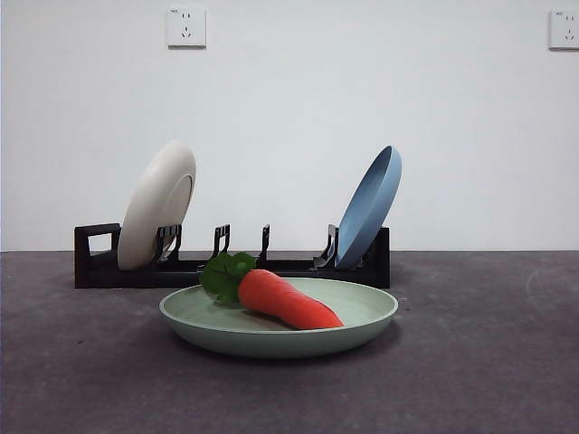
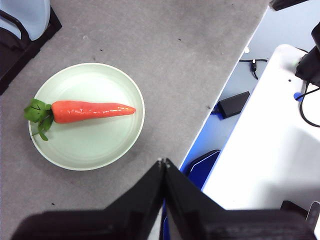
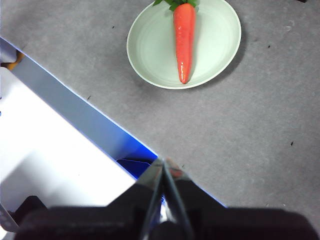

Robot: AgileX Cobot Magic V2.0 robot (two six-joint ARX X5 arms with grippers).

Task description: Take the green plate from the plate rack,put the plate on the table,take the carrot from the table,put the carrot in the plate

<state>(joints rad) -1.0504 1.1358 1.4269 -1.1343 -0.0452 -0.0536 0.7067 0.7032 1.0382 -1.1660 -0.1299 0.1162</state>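
The green plate (image 1: 362,318) lies flat on the dark grey table (image 1: 479,362), in front of the black plate rack (image 1: 95,267). The carrot (image 1: 285,301) lies in the plate, its green leaves toward the rack. The plate (image 2: 95,145) and carrot (image 2: 92,110) also show in the left wrist view, and the plate (image 3: 150,47) and carrot (image 3: 183,40) in the right wrist view. My left gripper (image 2: 163,162) is shut and empty, high above the table's edge. My right gripper (image 3: 163,161) is shut and empty, also drawn back above the table's edge. Neither arm shows in the front view.
A cream-white plate (image 1: 156,206) leans in the rack's left end and a blue plate (image 1: 369,206) in its right end; the middle slots hold nothing. White stands (image 2: 265,145) and cables lie beyond the table's edges.
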